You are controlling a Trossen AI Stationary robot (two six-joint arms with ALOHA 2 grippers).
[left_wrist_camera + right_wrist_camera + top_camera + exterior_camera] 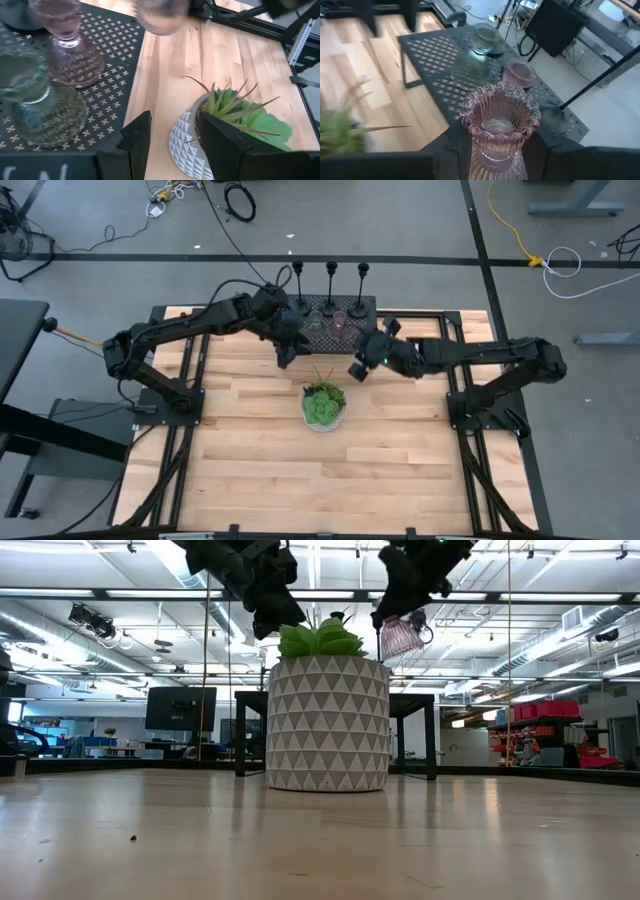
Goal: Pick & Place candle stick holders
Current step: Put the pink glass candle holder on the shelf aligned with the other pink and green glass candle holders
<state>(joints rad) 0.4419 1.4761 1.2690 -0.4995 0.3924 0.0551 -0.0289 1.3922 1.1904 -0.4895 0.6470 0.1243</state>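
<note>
A black mesh rack [335, 315] stands at the table's far middle. Three black candlesticks [331, 284] stand in a row along its far side. A greenish glass holder [316, 318] and a pink glass holder [338, 321] stand on the mesh; both also show in the left wrist view [35, 100] [70, 50]. My right gripper [358, 368] is shut on a second pink ribbed glass holder [497, 125], in the air between the rack and the plant. My left gripper [170, 145] is open and empty, above the rack's near edge and the plant pot. My right gripper pinches the pink glass holder's narrow waist between its two fingers [452, 145]. The scalloped open rim [499, 105] points toward the wrist camera. The holder is lifted clear of rack and table, high above the table in the low view [400, 638].
A green plant in a white triangle-patterned pot [324, 402] [327, 720] stands on the wooden table just near of the rack, below both grippers. The table's near half [320, 480] is bare wood. The arms' bases stand at the left and right edges.
</note>
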